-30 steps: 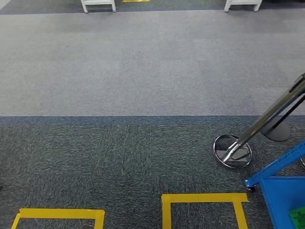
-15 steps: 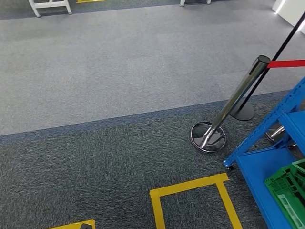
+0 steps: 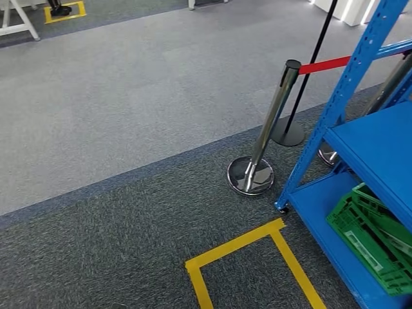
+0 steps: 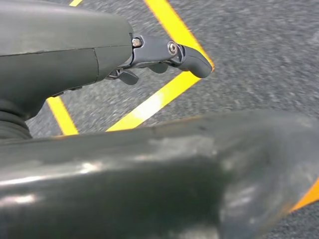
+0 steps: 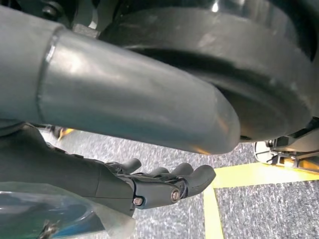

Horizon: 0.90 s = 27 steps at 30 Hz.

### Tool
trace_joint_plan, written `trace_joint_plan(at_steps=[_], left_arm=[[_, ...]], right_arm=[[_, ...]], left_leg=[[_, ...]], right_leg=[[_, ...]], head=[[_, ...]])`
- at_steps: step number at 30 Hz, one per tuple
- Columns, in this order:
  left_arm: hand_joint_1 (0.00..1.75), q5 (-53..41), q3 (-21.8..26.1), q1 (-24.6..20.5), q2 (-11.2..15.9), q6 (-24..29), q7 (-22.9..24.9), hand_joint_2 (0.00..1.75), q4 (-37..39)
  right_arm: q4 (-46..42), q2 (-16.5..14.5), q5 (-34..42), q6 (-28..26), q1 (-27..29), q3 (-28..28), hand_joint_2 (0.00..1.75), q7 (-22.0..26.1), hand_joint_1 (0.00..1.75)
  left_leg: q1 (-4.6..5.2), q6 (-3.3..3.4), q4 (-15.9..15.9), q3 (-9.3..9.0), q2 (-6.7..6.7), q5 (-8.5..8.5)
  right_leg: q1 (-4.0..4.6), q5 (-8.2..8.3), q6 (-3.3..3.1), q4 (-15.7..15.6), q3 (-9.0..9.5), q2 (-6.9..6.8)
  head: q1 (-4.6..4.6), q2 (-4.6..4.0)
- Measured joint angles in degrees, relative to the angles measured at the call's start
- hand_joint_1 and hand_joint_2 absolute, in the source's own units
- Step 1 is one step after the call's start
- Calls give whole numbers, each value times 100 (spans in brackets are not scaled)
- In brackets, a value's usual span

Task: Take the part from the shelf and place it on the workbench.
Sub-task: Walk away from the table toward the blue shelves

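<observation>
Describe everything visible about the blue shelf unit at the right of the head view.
The blue shelf looks like painted metal racking: a perforated slanting upright rises from a foot beside the yellow floor tape, carrying flat blue decks. The upper deck shown is bare; the bottom deck holds green plastic crates, apparently folded flat and stacked. It stands on dark carpet, cut off by the frame's right edge. A chrome stanchion with a red belt stands just beside the unit, apart from it.

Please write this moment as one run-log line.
left hand: hanging, holds nothing | right hand: hanging, holds nothing | blue shelf: at right | green crate: on its lowest level | part: not yet taken
</observation>
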State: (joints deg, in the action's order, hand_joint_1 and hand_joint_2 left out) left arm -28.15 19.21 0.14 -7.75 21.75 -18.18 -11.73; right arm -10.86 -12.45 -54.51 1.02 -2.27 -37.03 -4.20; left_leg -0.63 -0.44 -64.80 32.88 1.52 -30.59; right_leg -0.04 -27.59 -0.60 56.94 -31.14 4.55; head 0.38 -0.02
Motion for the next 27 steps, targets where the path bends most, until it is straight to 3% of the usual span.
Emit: trace_joint_plan(at_steps=[1,3,5,6,8,9,11,12,13,15,17,18,20,21,23,25,26,27], left_arm=[[0,0,3,0,1,1,0,0,1],[0,-1,8,-9,4,1,1,0,2],[0,-1,9,-24,2,1,5,0,1],[0,0,10,-30,-2,2,11,0,1],[0,-2,13,-36,-9,2,33,0,2],[0,-3,13,-32,-10,2,51,0,2],[0,-3,16,-19,-6,1,86,0,2],[0,-2,19,-17,-3,1,96,0,2],[0,-2,21,-21,-2,1,100,0,2],[0,-4,27,-35,-6,0,101,0,2],[0,-4,44,-41,-3,0,99,0,1],[0,-4,55,-45,-1,0,97,0,1],[0,-2,69,-56,-2,1,92,0,0],[0,-1,74,-62,-3,1,90,0,0],[0,4,90,-62,-6,5,85,0,0],[0,12,107,-47,-7,8,80,0,1],[0,15,111,-35,-8,9,80,0,2],[0,16,113,-27,-9,9,80,0,2]], right_arm=[[0,-1,1,2,-6,0,0,0,0],[1,-4,7,5,-14,0,0,-1,0],[2,-5,16,11,6,0,0,-9,0],[2,-4,21,12,20,0,0,-10,0],[2,-3,28,4,22,-2,0,4,0],[1,-2,30,1,10,-2,0,15,0],[0,4,32,-2,-7,-3,0,33,0],[0,8,32,-2,-8,-3,0,38,0],[0,13,32,-2,-6,-4,0,40,0],[-2,20,32,-5,-5,-5,0,34,0],[-5,22,31,-4,-9,-6,0,32,0],[-6,23,31,-1,-7,-6,0,33,0],[-7,23,31,16,9,-6,0,35,0],[-7,24,30,23,20,-6,0,35,0],[-7,25,30,29,18,-6,0,28,0],[-7,25,30,28,3,-6,0,1,0],[-7,25,31,26,3,-6,0,-23,0],[-7,25,31,22,9,-7,0,-54,0]], left_leg=[[-7,28,360,-135,130,159],[-5,55,697,-255,293,227],[-4,76,762,-269,201,226],[-14,105,796,-280,138,242],[-40,163,858,-301,-17,270],[-38,178,861,-303,-104,270],[-36,181,858,-301,-290,264],[-36,175,856,-304,-376,258],[-39,164,853,-311,-453,249],[-48,119,837,-340,-585,215],[-22,50,802,-360,-686,168],[-3,20,790,-370,-729,156],[9,-24,789,-396,-814,145],[-3,-53,767,-400,-769,109],[-29,-93,452,-285,-510,-133],[-32,-87,-320,51,-262,-526],[-28,-73,-699,228,-225,-661],[-24,-53,-921,341,-211,-689]], right_leg=[[5,-4,12,17,-8,81],[-8,4,69,40,-62,214],[-30,20,147,38,-137,306],[-26,-7,177,69,-175,236],[-10,-237,226,431,-371,-76],[-8,-424,251,787,-546,-250],[-29,-713,303,1509,-898,-381],[-42,-724,325,1661,-965,-404],[-55,-620,341,1569,-904,-429],[-72,-259,362,825,-491,-607],[-55,-74,322,185,-125,-818],[-43,-74,287,77,-67,-861],[-33,-76,197,81,-82,-755],[-38,-68,161,81,-89,-701],[-50,-48,87,70,-90,-579],[-39,-37,38,69,-95,-439],[-25,-35,22,70,-94,-356],[-10,-33,11,70,-91,-270]], head=[[2,0],[0,0],[-3,0],[5,0],[49,0],[71,0],[89,0],[89,0],[90,0],[91,0],[94,0],[86,0],[67,0],[59,0],[44,0],[29,0],[27,0],[27,0]])
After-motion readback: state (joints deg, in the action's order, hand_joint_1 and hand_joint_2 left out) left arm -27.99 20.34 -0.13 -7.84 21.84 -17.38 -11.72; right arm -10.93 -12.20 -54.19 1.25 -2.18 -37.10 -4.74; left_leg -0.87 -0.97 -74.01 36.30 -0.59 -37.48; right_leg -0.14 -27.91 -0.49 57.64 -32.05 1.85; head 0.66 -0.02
